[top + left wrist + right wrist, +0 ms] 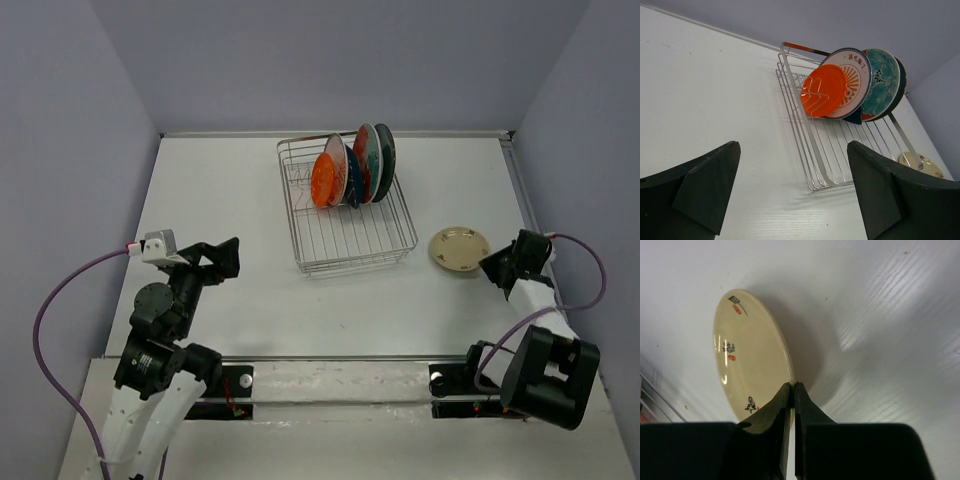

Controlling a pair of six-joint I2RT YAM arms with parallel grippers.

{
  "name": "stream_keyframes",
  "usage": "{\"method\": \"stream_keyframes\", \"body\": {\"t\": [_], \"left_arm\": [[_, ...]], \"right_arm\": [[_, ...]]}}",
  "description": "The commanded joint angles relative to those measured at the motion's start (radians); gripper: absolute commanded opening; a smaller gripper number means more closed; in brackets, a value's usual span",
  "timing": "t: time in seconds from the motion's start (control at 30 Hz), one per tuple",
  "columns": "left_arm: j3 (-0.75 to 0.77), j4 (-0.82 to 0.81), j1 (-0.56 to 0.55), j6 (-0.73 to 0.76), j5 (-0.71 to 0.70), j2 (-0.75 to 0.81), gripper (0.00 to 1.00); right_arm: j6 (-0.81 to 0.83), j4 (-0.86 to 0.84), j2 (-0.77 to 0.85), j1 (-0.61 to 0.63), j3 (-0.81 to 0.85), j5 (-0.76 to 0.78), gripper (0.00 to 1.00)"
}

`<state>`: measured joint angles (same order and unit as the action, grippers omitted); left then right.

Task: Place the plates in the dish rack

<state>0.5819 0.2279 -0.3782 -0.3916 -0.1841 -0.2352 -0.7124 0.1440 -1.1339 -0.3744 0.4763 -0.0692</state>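
The silver wire dish rack stands at the table's middle back. Several plates stand upright in its far end: plain orange, white with an orange striped centre, dark blue, red-and-teal and dark teal. They also show in the left wrist view, orange in front. The cream plate is right of the rack. My right gripper is shut on its right rim. My left gripper is open and empty, left of the rack.
The rack's near half holds nothing. Grey walls close in the table at the back and both sides. The right arm's base sits at the near right corner.
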Motion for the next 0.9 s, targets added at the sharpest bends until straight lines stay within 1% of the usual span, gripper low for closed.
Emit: {"method": "stream_keyframes", "body": {"t": [0.0,0.1,0.13,0.2,0.3,0.33,0.37,0.4,0.43,0.6,0.63,0.67,0.7,0.73,0.77,0.83,0.87], "left_arm": [[0.012,-0.050,-0.004,0.003,-0.003,-0.001,0.99],[0.010,-0.055,-0.002,0.005,0.005,-0.007,0.99],[0.010,-0.053,-0.001,0.005,0.008,-0.013,0.99],[0.009,-0.055,0.001,0.005,0.014,-0.021,0.99],[0.010,-0.055,0.001,0.005,0.014,-0.023,0.99],[0.010,-0.055,0.002,0.004,0.014,-0.021,0.99],[0.010,-0.056,0.004,0.003,0.014,-0.023,0.99],[0.010,-0.058,0.004,0.003,0.014,-0.024,0.99],[0.009,-0.058,0.004,0.005,0.017,-0.027,0.99],[0.010,-0.058,0.009,0.007,0.023,-0.046,0.99],[0.010,-0.058,0.009,0.007,0.021,-0.052,0.99],[0.010,-0.056,0.009,0.005,0.021,-0.053,0.99],[0.010,-0.056,0.009,0.005,0.021,-0.059,0.99],[0.009,-0.056,0.009,0.005,0.021,-0.061,0.99],[0.010,-0.056,0.009,0.005,0.021,-0.064,0.99],[0.010,-0.056,0.009,0.005,0.026,-0.069,0.99],[0.010,-0.056,0.010,0.005,0.028,-0.069,0.99]], "right_arm": [[0.030,0.114,0.183,-0.011,0.082,0.098,0.07],[0.039,0.134,0.295,-0.011,0.139,0.077,0.07],[0.042,0.135,0.319,-0.001,0.153,0.028,0.07],[0.048,0.137,0.377,0.018,0.203,0.008,0.07],[0.071,0.152,0.399,0.095,0.275,0.014,0.07],[0.083,0.163,0.396,0.153,0.327,0.029,0.07],[0.083,0.167,0.388,0.154,0.355,0.043,0.07],[0.096,0.170,0.378,0.231,0.381,0.061,0.07],[0.108,0.175,0.353,0.321,0.436,0.118,0.07],[0.160,0.178,0.223,0.575,0.603,0.314,0.07],[0.191,0.184,0.159,0.685,0.669,0.415,0.07],[0.209,0.193,0.122,0.800,0.706,0.469,0.07],[0.232,0.201,0.082,0.854,0.744,0.529,0.07],[0.255,0.209,0.038,0.908,0.787,0.640,0.07],[0.304,0.215,-0.057,0.949,0.876,0.690,0.07],[0.353,0.262,-0.163,1.030,0.976,0.777,0.07],[0.363,0.282,-0.215,1.045,1.028,0.795,0.07]]}}
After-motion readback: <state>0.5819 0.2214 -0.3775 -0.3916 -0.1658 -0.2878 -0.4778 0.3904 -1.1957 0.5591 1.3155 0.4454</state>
